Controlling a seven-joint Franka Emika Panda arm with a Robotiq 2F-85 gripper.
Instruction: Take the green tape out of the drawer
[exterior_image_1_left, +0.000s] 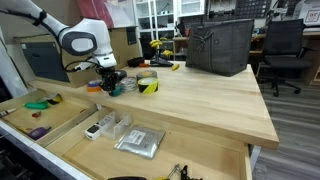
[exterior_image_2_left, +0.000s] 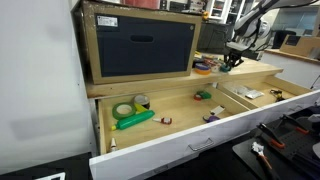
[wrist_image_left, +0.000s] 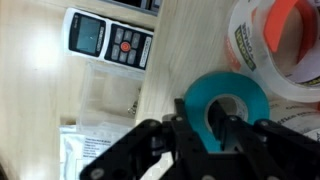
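In the wrist view my gripper is shut on the green tape, a teal-green ring. One finger is inside its hole and the other is outside its wall. The tape is at the wooden tabletop's edge, next to an orange-and-white roll. In both exterior views the gripper is low over the tabletop, above and behind the open drawer. The tape itself is visible there.
A yellow-black roll and a black basket stand on the tabletop. The drawer holds a black-and-white remote-like device, a plastic bag, a flat bright-green object and a pale roll. A big box stands on the tabletop.
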